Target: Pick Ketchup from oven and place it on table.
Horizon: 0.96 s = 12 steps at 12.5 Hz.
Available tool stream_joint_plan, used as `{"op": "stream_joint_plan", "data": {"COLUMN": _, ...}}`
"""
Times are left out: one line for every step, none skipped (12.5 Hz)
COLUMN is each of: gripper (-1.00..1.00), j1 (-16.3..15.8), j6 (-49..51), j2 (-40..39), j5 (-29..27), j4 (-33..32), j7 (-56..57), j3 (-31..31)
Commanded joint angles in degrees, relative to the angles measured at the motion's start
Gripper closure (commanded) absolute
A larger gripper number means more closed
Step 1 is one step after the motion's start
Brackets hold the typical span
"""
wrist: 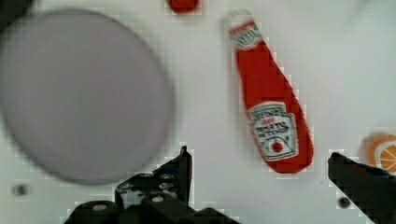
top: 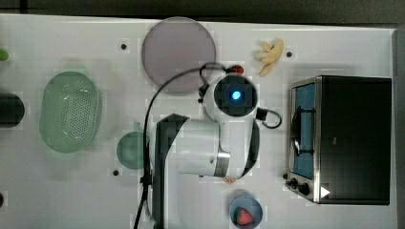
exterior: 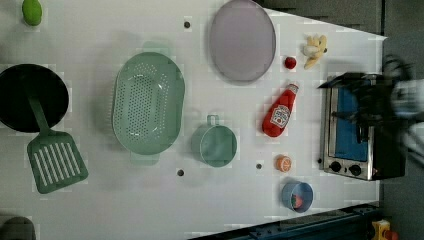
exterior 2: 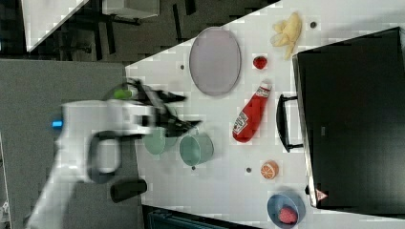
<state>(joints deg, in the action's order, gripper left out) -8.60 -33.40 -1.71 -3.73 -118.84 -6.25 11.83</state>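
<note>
The Ketchup (wrist: 271, 107) lies flat on the white table (top: 71, 191), a red bottle with its white label up, between the grey plate and the oven, also seen as the Ketchup (exterior: 280, 112) and the Ketchup (exterior 2: 249, 119). The black oven (top: 353, 138) stands with its bluish glass door (top: 304, 129) shut; in the right view its handle (exterior 2: 282, 121) faces the bottle. My gripper (wrist: 259, 156) hovers open above the bottle's base, apart from it, with nothing between its fingers. In the top view my arm (top: 229, 100) hides the bottle.
A grey plate (exterior: 242, 40), a strawberry (exterior: 290, 62) and bananas (exterior: 315, 47) lie near the bottle's cap. An orange slice (exterior: 283, 163), a blue bowl (exterior: 297, 196) and a green cup (exterior: 215, 145) sit on its other side. A green colander (exterior: 147, 102), a spatula (exterior: 52, 160) and a black pan (exterior: 30, 97) are farther off.
</note>
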Motion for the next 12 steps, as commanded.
{"op": "stream_joint_plan", "data": {"gripper": -1.0, "j1": -0.4, "j6": 12.7, "j2": 5.8, "j5": 1.0, "j4": 10.9, "j7": -3.5, "j3": 0.6}}
{"op": "stream_joint_plan", "data": {"gripper": -1.0, "j1": -0.5, "j6": 16.6, "j2": 5.7, "j5": 2.2, "j4": 13.5, "j7": -3.9, "j3": 0.6}}
{"op": "stream_joint_plan", "data": {"gripper": -1.0, "j1": -0.5, "j6": 22.9, "j2": 5.7, "j5": 4.6, "j4": 16.9, "j7": -4.1, "j3": 0.5}}
{"op": "stream_joint_plan", "data": {"gripper": -1.0, "j1": -0.6, "j6": 27.3, "j2": 5.8, "j5": 4.6, "j4": 18.7, "j7": -4.2, "j3": 0.4}}
{"op": "stream_joint_plan", "data": {"gripper": -1.0, "j1": -0.5, "j6": 29.6, "j2": 5.8, "j5": 4.6, "j4": 19.9, "j7": -4.2, "j3": 0.4}}
{"op": "stream_joint_plan", "data": {"gripper": -1.0, "j1": -0.5, "j6": 31.5, "j2": 5.8, "j5": 4.6, "j4": 20.9, "j7": -4.2, "j3": 0.5}}
{"op": "stream_joint_plan", "data": {"gripper": -1.0, "j1": -0.5, "j6": 32.0, "j2": 5.8, "j5": 4.6, "j4": 21.3, "j7": -4.2, "j3": 0.5}}
{"op": "stream_joint_plan", "data": {"gripper": -1.0, "j1": -0.5, "j6": 32.0, "j2": 5.8, "j5": 4.6, "j4": 21.2, "j7": -4.2, "j3": 0.5}}
{"op": "stream_joint_plan", "data": {"gripper": -1.0, "j1": -0.5, "j6": 32.0, "j2": 5.6, "j5": 4.6, "j4": 21.0, "j7": -4.2, "j3": 0.5}}
{"op": "stream_joint_plan", "data": {"gripper": -1.0, "j1": -0.5, "j6": 32.0, "j2": 5.4, "j5": 4.6, "j4": 20.9, "j7": -4.2, "j3": 0.5}}
{"op": "stream_joint_plan", "data": {"gripper": -1.0, "j1": -0.5, "j6": 32.0, "j2": 5.2, "j5": 4.6, "j4": 20.9, "j7": -4.2, "j3": 0.5}}
{"op": "stream_joint_plan", "data": {"gripper": -1.0, "j1": -0.5, "j6": 32.0, "j2": 5.1, "j5": 4.6, "j4": 20.9, "j7": -4.2, "j3": 0.5}}
